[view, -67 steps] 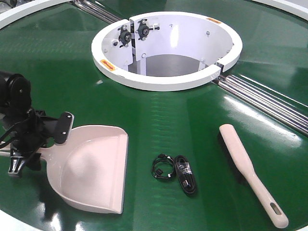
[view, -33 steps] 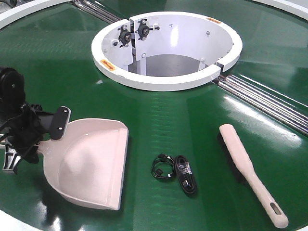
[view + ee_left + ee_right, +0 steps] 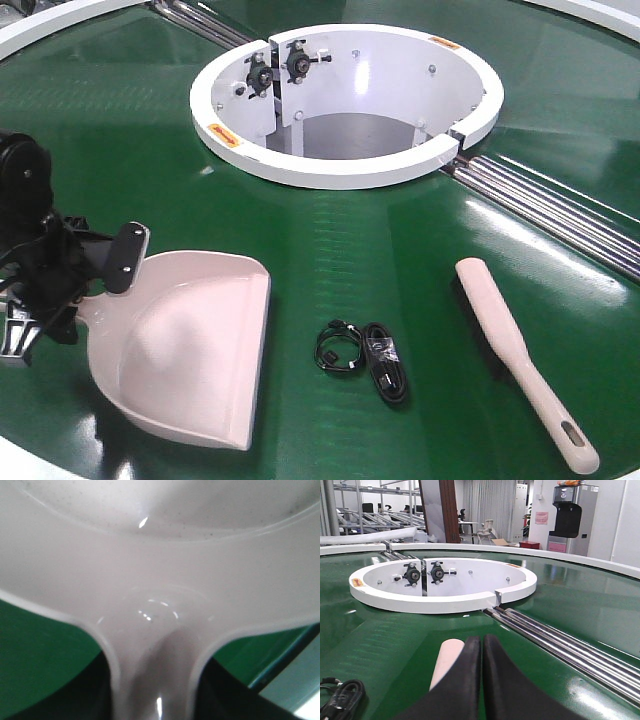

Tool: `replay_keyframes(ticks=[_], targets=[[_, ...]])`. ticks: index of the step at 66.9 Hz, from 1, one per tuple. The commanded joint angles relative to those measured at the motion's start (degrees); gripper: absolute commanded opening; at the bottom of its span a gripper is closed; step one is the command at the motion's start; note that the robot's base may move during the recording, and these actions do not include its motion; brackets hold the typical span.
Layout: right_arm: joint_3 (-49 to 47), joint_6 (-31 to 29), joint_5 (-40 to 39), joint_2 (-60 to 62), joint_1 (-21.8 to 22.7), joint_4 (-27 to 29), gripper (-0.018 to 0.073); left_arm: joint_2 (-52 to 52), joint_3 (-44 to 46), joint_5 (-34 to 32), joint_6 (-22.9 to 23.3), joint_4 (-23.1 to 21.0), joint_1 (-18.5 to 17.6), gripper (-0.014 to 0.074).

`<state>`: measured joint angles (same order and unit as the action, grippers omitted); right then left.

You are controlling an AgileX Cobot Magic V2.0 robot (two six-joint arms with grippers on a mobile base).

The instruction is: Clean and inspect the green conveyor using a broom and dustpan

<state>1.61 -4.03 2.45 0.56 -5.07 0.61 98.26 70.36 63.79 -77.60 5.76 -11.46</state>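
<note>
The green conveyor (image 3: pixel 350 250) fills the front view. The pale dustpan (image 3: pixel 190 345) is held just above it at the left. My left gripper (image 3: pixel 62 290) is shut on the dustpan's handle. In the left wrist view the dustpan (image 3: pixel 160 570) fills the frame, its handle neck running down between my left gripper's (image 3: pixel 155 695) dark fingers (image 3: pixel 90 695). The beige broom (image 3: pixel 512 350) lies on the belt at the right, apart from any gripper. My right gripper (image 3: pixel 481 647) is shut and empty, pointing level across the belt; it does not show in the front view.
A white ring-shaped housing (image 3: pixel 345 100) stands at the belt's centre. Steel rollers (image 3: pixel 540 205) run from it toward the right. A coiled black cable (image 3: pixel 365 358) lies between dustpan and broom. The belt's white rim (image 3: pixel 30 462) runs along the near edge.
My left gripper has shifted left with the dustpan handle in it. The pan turned a little, its front lip now nearer the front edge. Broom and cable have not moved.
</note>
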Motion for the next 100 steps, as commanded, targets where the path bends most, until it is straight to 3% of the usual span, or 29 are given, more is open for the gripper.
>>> replay_keyframes(ticks=[1,14,74,100], targets=[[1.1,-0.3,-4.2,1.0,0.1,0.1,-0.0010,-2.8,1.6,-2.8,4.2,0.9,-1.3,-0.0008],[1.1,-0.3,-4.2,1.0,0.1,0.1,-0.0010,-1.8,1.6,-2.5,6.9,4.1,-2.2,-0.0008],[1.1,-0.3,-4.1,1.0,0.1,0.2,-0.0010,-1.0,1.6,-1.3,6.9,-0.9,-2.2,-0.0008],[1.1,-0.3,-4.1,1.0,0.1,0.2,-0.0010,-0.3,2.3,-0.8,7.0,0.1,-2.7,-0.0008]])
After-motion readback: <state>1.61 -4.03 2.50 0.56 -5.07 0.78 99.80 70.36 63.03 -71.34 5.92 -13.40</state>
